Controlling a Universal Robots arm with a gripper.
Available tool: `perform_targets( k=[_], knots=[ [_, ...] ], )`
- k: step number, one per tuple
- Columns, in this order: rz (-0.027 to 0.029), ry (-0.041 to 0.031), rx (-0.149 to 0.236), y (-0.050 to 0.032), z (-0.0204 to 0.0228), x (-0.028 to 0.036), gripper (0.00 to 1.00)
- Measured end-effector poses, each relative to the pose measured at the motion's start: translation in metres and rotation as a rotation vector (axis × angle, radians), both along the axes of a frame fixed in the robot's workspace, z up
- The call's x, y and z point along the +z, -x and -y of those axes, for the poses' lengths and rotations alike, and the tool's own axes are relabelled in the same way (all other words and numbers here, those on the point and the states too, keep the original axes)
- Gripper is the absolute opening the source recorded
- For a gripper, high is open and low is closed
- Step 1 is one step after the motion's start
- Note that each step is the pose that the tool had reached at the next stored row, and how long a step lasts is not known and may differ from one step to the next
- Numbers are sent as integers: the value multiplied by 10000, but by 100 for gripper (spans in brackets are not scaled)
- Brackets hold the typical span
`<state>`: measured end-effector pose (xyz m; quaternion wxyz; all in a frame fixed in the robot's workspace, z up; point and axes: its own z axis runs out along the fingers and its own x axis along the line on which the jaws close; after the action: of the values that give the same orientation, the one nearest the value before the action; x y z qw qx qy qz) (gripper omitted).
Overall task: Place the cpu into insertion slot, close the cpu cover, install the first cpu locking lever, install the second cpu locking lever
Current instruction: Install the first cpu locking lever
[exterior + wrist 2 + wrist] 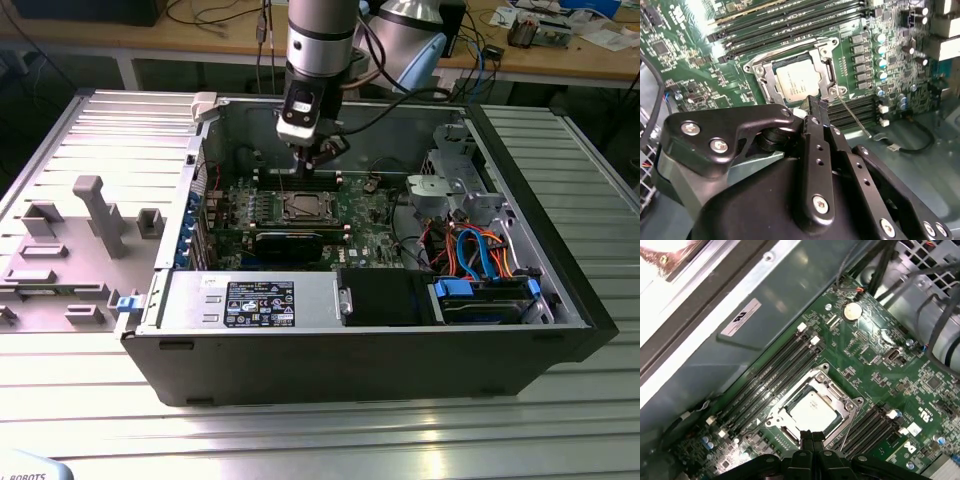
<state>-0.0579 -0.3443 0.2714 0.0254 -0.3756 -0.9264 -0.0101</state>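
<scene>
The cpu point(797, 82) lies flat in its socket on the green motherboard point(880, 370), silver top up, also visible in the exterior view as the cpu point(303, 207). The cpu cover point(765, 80) lies down around it as a silver frame point(841, 401). A thin metal locking lever point(855, 117) sticks out from the socket's corner, lifted off the board. My gripper point(817, 106) is shut with nothing between its fingers. Its tips point(807, 436) hang just above the socket's edge, close to that lever. In the exterior view the gripper point(305, 165) hovers over the far side of the socket.
Black memory slots point(770, 375) run beside the socket. A black card point(290, 242), a power supply point(250, 300) and a drive bay with blue and orange cables point(480, 260) fill the case. The case walls point(340, 120) close in around. A grey fixture point(90, 215) stands at the exterior view's left.
</scene>
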Motion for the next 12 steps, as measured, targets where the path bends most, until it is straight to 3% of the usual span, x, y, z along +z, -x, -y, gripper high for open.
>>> perform_targets(
  k=[5,12],
  knots=[
    [0,0,1245,0,0,0,11],
    [0,0,1382,0,0,0,11]
  ],
)
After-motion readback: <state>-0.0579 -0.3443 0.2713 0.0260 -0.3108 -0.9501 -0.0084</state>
